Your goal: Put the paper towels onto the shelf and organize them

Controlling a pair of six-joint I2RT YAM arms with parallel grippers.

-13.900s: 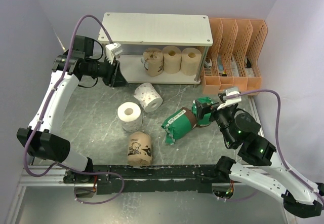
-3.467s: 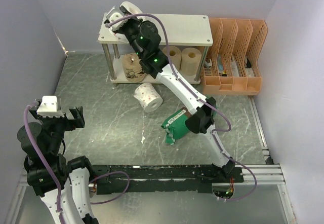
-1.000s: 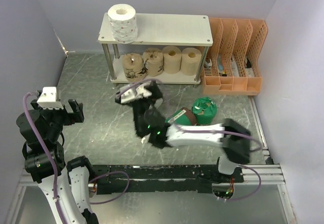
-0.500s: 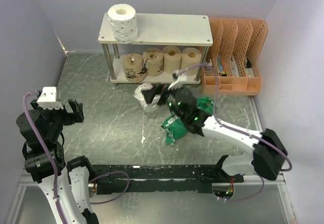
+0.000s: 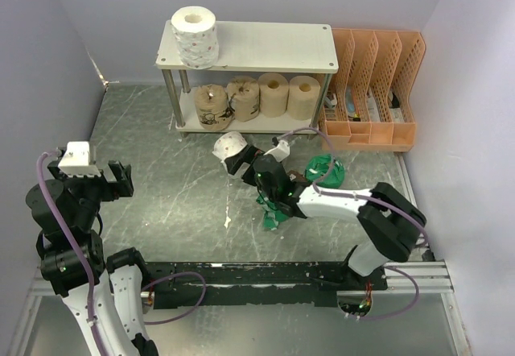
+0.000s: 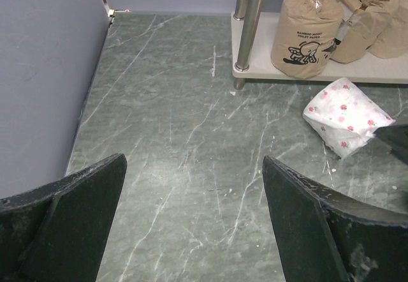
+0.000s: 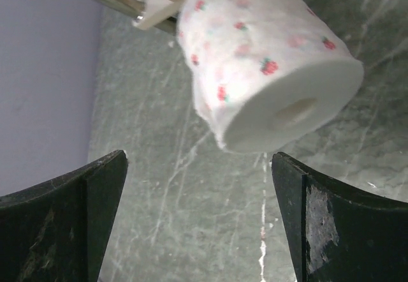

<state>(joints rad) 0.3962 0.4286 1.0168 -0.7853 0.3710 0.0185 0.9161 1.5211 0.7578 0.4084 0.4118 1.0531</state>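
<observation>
One white paper towel roll (image 5: 195, 35) stands on the top board of the shelf (image 5: 273, 43). On the lower board, several tan rolls sit in a row, the labelled one (image 5: 212, 106) (image 6: 305, 33) at the left. A flowered white roll (image 5: 226, 145) (image 7: 268, 59) (image 6: 347, 116) lies on its side on the floor. My right gripper (image 5: 239, 163) (image 7: 198, 161) is open just short of it, nothing between the fingers. Two green-wrapped rolls (image 5: 326, 169) (image 5: 273, 209) lie beside and under the right arm. My left gripper (image 5: 88, 180) (image 6: 194, 162) is open over bare floor at the near left.
An orange perforated file rack (image 5: 370, 90) stands right of the shelf. Purple walls close in the left, back and right. The shelf's silver leg (image 6: 247, 23) stands near the flowered roll.
My right arm has swung across the middle of the floor and now points its open gripper at the flowered roll. The left arm has moved away to the left.
</observation>
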